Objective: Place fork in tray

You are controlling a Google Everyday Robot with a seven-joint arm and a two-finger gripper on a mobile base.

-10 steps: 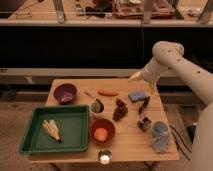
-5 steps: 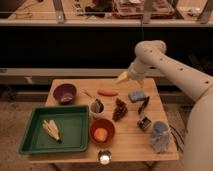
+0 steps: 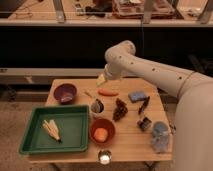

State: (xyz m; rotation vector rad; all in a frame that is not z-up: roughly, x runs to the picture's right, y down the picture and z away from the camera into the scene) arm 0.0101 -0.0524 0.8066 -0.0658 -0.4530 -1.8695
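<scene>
A thin pale utensil (image 3: 89,93), which looks like the fork, lies on the wooden table between the purple bowl (image 3: 65,92) and the carrot (image 3: 107,92). The green tray (image 3: 35,142) sits at the table's front left with an ear of corn (image 3: 51,130) in it. My gripper (image 3: 101,80) hangs at the end of the white arm over the back of the table. It is just above and to the right of the fork, near the carrot's left end, and holds nothing that I can see.
A metal cup (image 3: 96,106), a dark cluster (image 3: 120,109), a red bowl holding an orange (image 3: 101,132), a blue sponge (image 3: 136,96), a dark utensil (image 3: 144,105), a small metal piece (image 3: 144,123) and a grey-blue crumpled item (image 3: 160,136) crowd the table's middle and right.
The arm has swung left along the back of the table, from above the sponge side to above the carrot's left end. The objects on the table have not moved.
</scene>
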